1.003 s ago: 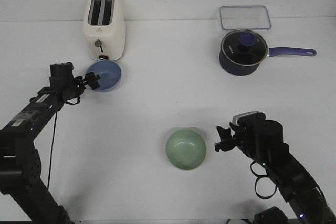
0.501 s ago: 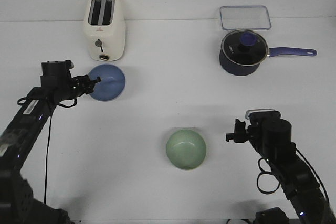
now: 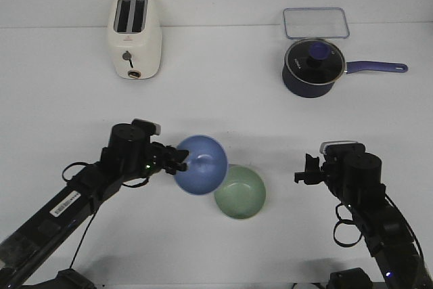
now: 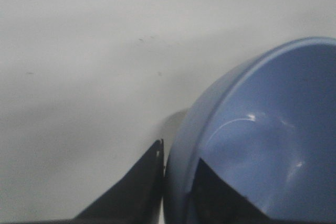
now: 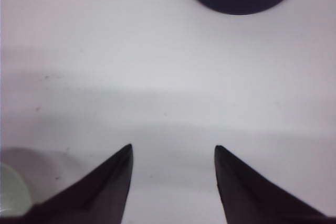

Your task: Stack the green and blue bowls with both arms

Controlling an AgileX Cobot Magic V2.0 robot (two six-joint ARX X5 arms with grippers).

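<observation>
At table centre we see the left gripper (image 3: 181, 161) pinching the blue bowl's (image 3: 201, 164) rim — bowl overlapping the green bowl's (image 3: 240, 193) edge; right gripper (image 3: 302, 175) parted, empty — beside it.

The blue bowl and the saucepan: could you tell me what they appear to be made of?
The blue bowl looks like matte plastic or glazed ceramic: even colour, only soft highlights inside. The saucepan looks like dark coated metal, with a see-through, probably glass, lid and a blue handle.
</observation>
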